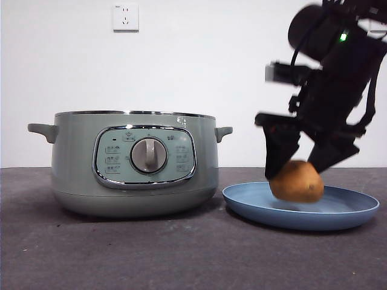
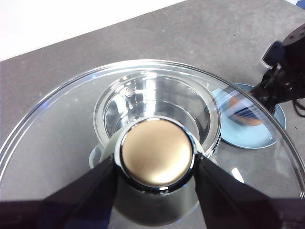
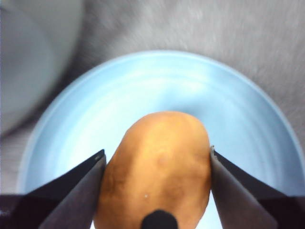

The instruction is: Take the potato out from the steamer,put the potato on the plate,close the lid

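Work surface: a dark grey, matte table (image 1: 181,254) with a faintly speckled texture. Behind it stands a plain white wall (image 1: 242,72) carrying one white socket (image 1: 125,17) at the 11 o'clock position of the front view.

The steamer (image 1: 133,163) stands on the table, uncovered; its polished inner bowl is visible in the left wrist view. The plate (image 1: 357,211) lies just beside it at 3 o'clock.

The right gripper (image 1: 297,166) clamps the potato (image 1: 296,181) between both jaws, directly over the plate; contact between potato and plate cannot be determined.

The left gripper (image 2: 157,167) grips the knob of the lid (image 2: 57,109), jaws closed on either side, holding it above the steamer.
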